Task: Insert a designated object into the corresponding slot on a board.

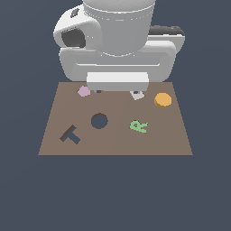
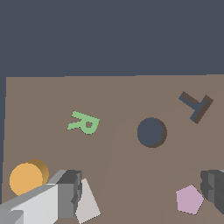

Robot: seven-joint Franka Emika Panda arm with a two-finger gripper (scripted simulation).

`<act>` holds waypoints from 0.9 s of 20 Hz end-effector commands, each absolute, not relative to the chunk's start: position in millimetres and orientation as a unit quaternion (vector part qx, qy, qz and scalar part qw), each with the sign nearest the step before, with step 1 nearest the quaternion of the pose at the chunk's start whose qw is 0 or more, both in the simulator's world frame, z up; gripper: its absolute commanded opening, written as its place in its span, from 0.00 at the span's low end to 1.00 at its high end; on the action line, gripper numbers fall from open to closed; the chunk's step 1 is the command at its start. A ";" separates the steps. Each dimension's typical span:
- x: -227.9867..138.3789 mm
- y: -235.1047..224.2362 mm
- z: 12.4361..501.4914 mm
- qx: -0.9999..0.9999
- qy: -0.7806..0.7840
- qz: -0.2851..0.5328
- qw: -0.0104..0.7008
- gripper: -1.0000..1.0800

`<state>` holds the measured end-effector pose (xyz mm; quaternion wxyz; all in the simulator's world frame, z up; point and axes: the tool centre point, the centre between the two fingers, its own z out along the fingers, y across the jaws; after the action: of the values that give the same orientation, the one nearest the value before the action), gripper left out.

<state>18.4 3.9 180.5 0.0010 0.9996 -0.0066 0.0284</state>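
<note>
The orange disc [image 1: 163, 100] lies flat on the board [image 1: 171, 140], at about 2 o'clock from the round hole [image 1: 99, 121]. It looks rigid, light and smooth-sided; pinch it across its rim. The gripper [image 2: 144, 192] hangs wide open and empty. The only lettering is the green R [image 1: 139, 126] and the T-shaped cutout.

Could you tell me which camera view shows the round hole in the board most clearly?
The wrist view: the round hole looks large, unobstructed, with its shaded inner wall visible. The exterior view shows it smaller, though still unobstructed, between the T-shaped cutout and green letter R.
</note>
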 end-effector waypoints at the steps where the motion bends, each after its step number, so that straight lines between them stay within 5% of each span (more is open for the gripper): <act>1: 18.4 3.9 180.5 1.000 -0.007 0.028 0.001 0.96; 8: 14.3 34.4 159.7 0.999 0.032 0.024 0.000 0.96; 18: -27.1 148.9 77.1 0.983 0.186 0.006 -0.001 0.96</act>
<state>-19.0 133.4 88.9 -0.0012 0.9865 0.1638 0.0082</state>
